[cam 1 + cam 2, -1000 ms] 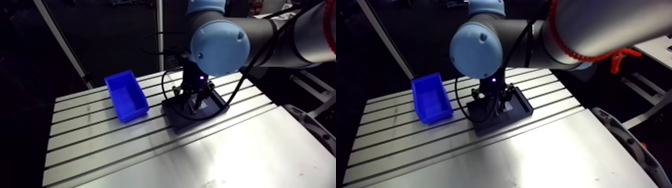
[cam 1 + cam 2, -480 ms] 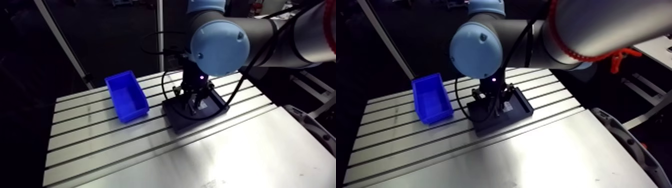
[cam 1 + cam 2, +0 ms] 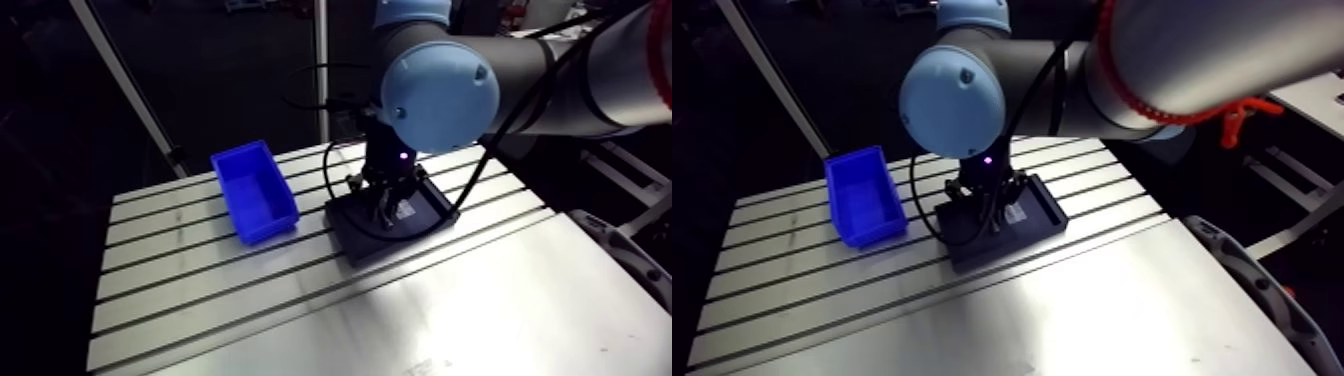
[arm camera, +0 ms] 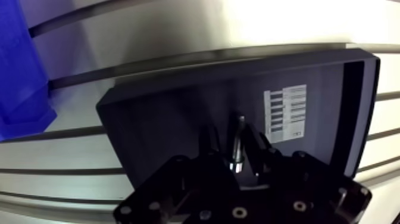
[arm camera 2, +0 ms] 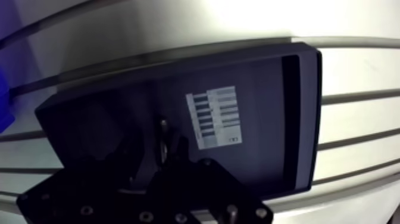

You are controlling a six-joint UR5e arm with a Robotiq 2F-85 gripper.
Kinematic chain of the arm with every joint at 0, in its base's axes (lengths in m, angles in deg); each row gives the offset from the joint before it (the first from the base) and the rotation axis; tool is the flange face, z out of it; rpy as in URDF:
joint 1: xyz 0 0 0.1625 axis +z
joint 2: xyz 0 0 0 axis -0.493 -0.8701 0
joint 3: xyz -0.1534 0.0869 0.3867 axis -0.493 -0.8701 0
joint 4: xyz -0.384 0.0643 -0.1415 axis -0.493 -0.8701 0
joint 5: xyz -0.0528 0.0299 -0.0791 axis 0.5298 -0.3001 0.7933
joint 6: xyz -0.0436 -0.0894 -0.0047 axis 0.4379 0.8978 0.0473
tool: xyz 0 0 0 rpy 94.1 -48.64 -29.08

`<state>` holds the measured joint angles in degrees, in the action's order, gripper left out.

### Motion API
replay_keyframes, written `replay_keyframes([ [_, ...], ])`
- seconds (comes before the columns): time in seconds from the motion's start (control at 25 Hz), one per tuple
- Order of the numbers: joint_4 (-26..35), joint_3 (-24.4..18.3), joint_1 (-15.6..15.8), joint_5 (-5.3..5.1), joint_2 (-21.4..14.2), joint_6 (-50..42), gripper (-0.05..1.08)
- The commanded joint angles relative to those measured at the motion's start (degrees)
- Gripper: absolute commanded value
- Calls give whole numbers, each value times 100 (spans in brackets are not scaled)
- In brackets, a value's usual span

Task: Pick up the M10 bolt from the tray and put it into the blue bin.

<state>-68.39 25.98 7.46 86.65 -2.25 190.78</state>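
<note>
In the wrist view a silvery M10 bolt (image 4: 238,140) stands between the two dark fingers of my gripper (image 4: 234,143), which is still open around it just above the floor of the black tray (image 4: 161,119). A white printed label (image 4: 288,113) lies on the tray floor beside the gripper. The blue bin (image 3: 252,190) sits on the slotted table to the left of the tray (image 3: 436,214) in the arm view; its corner (image 4: 21,77) also shows in the wrist view. Seen from the arm, the gripper (image 3: 388,206) reaches down into the tray.
The slotted aluminium table (image 3: 200,290) stretches forward from tray and bin, and a smooth metal sheet (image 3: 480,310) covers its near right part. An aluminium post (image 3: 125,85) slants up behind the bin.
The fingers, spread wider over the tray earlier, have drawn closer together but are still open around the bolt. Arm, tray and bin stay where they were.
</note>
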Motion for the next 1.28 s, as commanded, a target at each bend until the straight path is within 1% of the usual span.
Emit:
replay_keyframes([
  [0.04,-10,12,1,8,2,0,63],
  [0.12,-10,3,1,8,2,0,66],
  [0.44,-10,21,1,-1,11,0,69],
  [0.56,-10,21,1,-1,11,0,75],
  [0.68,-10,21,1,-1,11,0,75],
  [0.76,-10,21,1,-1,11,0,80],
  [1.12,-10,3,1,-1,2,0,84],
  [1.28,-1,3,1,-45,-50,0,88],
])
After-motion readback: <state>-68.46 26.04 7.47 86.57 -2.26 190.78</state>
